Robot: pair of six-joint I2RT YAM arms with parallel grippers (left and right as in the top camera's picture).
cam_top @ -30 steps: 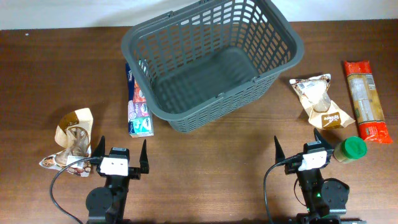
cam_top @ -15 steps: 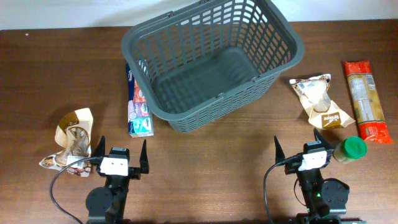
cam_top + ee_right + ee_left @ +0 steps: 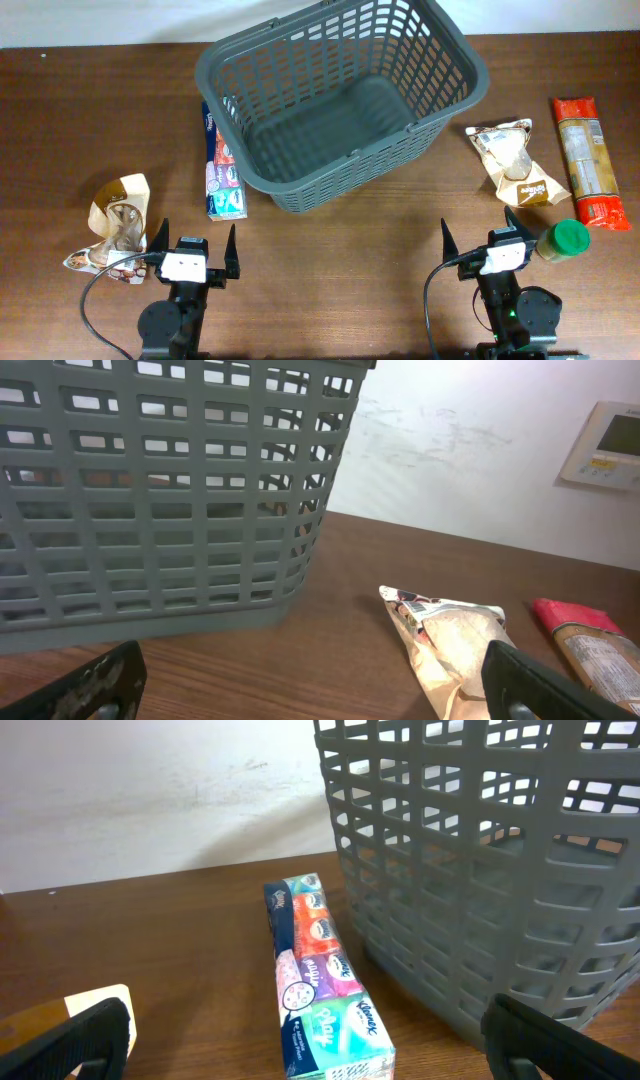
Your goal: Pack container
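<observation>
Since the container [image 3: 335, 178] shows only bare floor from overhead, packing hasn't begun, as far as I can judge; every item lies outside it on the table [image 3: 340, 262]: the tissue pack [image 3: 222, 165] just beside its left wall, a brown snack bag [image 3: 118, 225] near my left gripper [image 3: 198, 236], a 2nd bag [image 3: 515, 160] and a red pasta packet [image 3: 588, 160] off to the right, and a green-lidded jar [image 3: 565, 240] just beside my right gripper [image 3: 478, 232]; so approx. five things left to load, i.e. the whole job. Both grippers stand wide open w/ nothing between the fingers; neither touches any item that I can make out, tho the jar sits v. close to the right one. The container stands at the far middle of the table; it's ahead and to the right of my left gripper, ahead and mostly to the left of my right; in each wrist view its lattice wall fills the inner side, apart from my fingertips.
</observation>
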